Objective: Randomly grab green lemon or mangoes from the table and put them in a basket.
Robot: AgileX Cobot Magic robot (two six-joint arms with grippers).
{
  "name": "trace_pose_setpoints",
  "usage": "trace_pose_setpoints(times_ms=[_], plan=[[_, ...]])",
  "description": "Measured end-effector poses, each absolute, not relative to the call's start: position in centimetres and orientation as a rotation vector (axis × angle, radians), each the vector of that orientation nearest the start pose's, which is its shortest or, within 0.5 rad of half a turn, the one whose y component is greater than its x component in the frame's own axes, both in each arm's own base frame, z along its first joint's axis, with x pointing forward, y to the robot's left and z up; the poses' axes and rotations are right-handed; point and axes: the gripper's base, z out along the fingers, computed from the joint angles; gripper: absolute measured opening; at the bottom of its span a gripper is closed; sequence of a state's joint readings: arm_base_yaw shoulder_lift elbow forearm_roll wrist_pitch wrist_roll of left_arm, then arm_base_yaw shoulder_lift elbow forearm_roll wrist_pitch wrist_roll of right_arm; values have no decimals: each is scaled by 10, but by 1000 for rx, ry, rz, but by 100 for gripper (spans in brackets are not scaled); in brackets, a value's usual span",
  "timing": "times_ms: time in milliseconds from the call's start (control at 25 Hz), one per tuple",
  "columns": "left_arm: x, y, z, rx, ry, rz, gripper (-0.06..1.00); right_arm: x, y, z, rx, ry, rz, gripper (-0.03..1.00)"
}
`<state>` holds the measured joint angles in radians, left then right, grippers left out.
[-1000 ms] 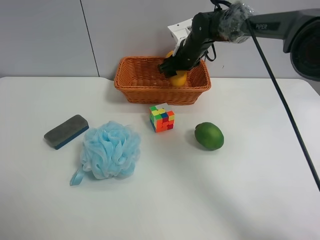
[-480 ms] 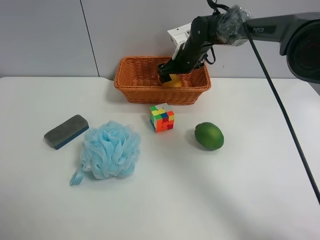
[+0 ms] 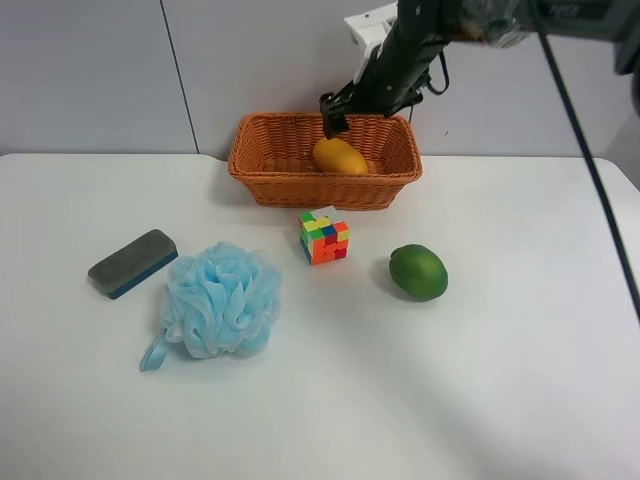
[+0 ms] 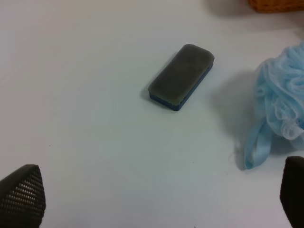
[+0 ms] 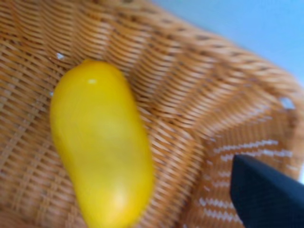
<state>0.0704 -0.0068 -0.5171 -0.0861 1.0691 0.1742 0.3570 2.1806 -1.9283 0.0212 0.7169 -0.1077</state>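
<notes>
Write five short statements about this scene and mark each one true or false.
1. The mango lies inside the basket. True.
2. The green lemon is in the basket as well. False: it sits on the table, outside the basket.
3. The right gripper is clamped on the mango. False: it hangs above the basket, clear of the fruit.
4. The left wrist view shows a grey eraser and part of a blue pouf. True.
5. The puzzle cube rests on top of the pouf. False: it stands on the table, apart from it.

Woven wicker basket (image 3: 270,165), glossy smooth mango (image 3: 340,156)
</notes>
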Motion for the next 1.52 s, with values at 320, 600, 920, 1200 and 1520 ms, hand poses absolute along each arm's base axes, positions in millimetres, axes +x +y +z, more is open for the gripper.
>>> trace_pose_setpoints(times_ms=[320, 600, 920, 1200, 1520], plan=[[-8, -7, 281, 111, 2023, 52, 99, 396, 149, 353, -574, 2503, 123, 99], [-8, -7, 281, 111, 2023, 52, 99, 333, 125, 431, -549, 2394, 125, 99], [-8, -7, 281, 111, 2023, 52, 99, 245, 92, 445, -540, 2375, 129, 99], [-8, -7, 281, 111, 2023, 52, 99, 163, 61, 407, -552, 2432, 121, 99], [-8, -7, 281, 111, 2023, 52, 99, 87, 33, 334, -455, 2526, 145, 99]])
